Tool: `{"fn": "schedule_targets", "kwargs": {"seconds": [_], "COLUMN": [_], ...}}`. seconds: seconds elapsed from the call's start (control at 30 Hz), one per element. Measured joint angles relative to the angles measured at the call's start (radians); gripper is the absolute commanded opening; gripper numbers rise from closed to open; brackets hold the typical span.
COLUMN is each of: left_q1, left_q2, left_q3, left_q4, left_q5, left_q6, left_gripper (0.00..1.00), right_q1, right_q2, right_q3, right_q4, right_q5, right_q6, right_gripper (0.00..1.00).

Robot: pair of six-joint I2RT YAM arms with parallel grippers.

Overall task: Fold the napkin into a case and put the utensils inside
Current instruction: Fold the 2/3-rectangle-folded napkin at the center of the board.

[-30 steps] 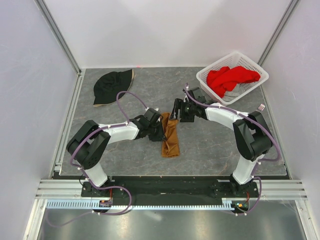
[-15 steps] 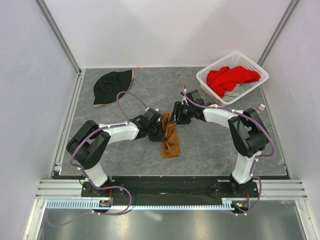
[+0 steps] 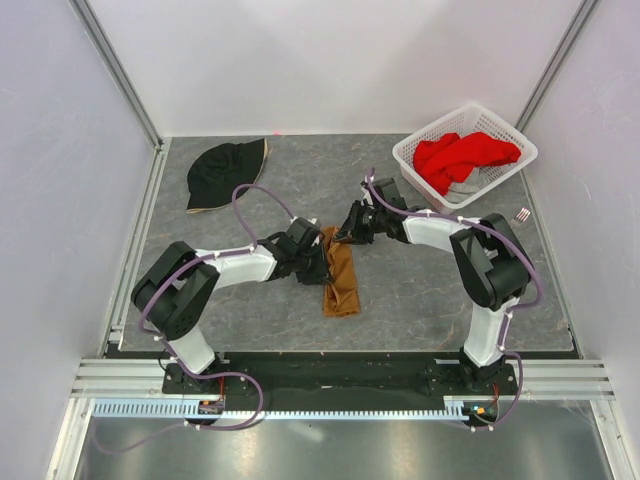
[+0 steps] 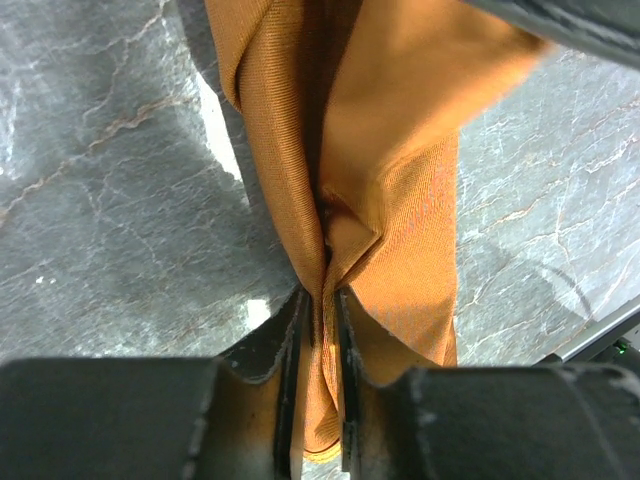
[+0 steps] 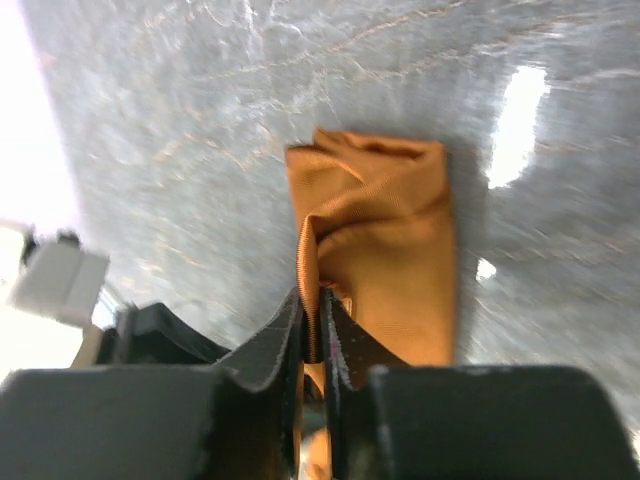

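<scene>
The napkin lies folded into a narrow orange-brown strip in the middle of the table. My left gripper is at its left edge. In the left wrist view its jaws are shut on a pinched ridge of the napkin, which fills the narrow gap. My right gripper is at the strip's far end. In the right wrist view it is shut on a raised fold of the napkin. Of the utensils, only a small silver fork shows, by the right wall.
A white basket holding a red cloth stands at the back right. A black hat lies at the back left. Walls with metal rails enclose the grey table on three sides.
My right gripper has moved left onto the napkin's far end and closed on a fold of it. The left arm has stayed in place at the napkin's left edge.
</scene>
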Motion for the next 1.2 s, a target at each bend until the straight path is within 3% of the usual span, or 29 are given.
{"fn": "schedule_targets", "kwargs": {"seconds": [0.1, 0.2, 0.3, 0.5, 0.67, 0.73, 1.0, 1.13, 1.2], "left_q1": [0.000, 0.000, 0.000, 0.002, 0.014, 0.020, 0.034, 0.035, 0.035], "left_q2": [-0.022, -0.040, -0.038, -0.010, -0.005, -0.012, -0.032, -0.040, -0.053], "left_q3": [-0.013, -0.019, -0.016, 0.003, -0.005, -0.019, -0.064, -0.091, -0.111], "left_q4": [-0.001, -0.014, -0.020, -0.019, -0.011, 0.002, 0.049, 0.083, 0.095], "left_q5": [-0.001, -0.005, -0.004, -0.002, 0.002, 0.007, 0.036, 0.055, 0.058], "left_q6": [-0.007, -0.007, -0.006, -0.007, -0.007, -0.008, -0.037, -0.068, -0.085], "left_gripper": [0.50, 0.50, 0.50, 0.30, 0.23, 0.21, 0.18, 0.22, 0.25], "right_q1": [0.002, 0.005, 0.006, 0.006, 0.002, 0.001, 0.012, 0.069, 0.099], "right_q2": [0.047, 0.069, 0.069, 0.069, 0.035, -0.002, -0.220, -0.268, -0.269], "right_q3": [0.000, -0.004, -0.008, -0.008, -0.010, -0.013, -0.162, -0.274, -0.314], "right_q4": [0.071, 0.111, 0.142, 0.183, 0.101, 0.053, -0.036, -0.026, -0.006], "right_q5": [-0.023, -0.024, -0.017, -0.016, -0.003, 0.004, 0.002, -0.002, -0.006], "right_q6": [0.090, 0.164, 0.223, 0.283, 0.204, 0.154, 0.027, 0.026, 0.033], "right_gripper": [0.12, 0.14, 0.26, 0.49, 0.68, 0.70, 0.61, 0.41, 0.37]}}
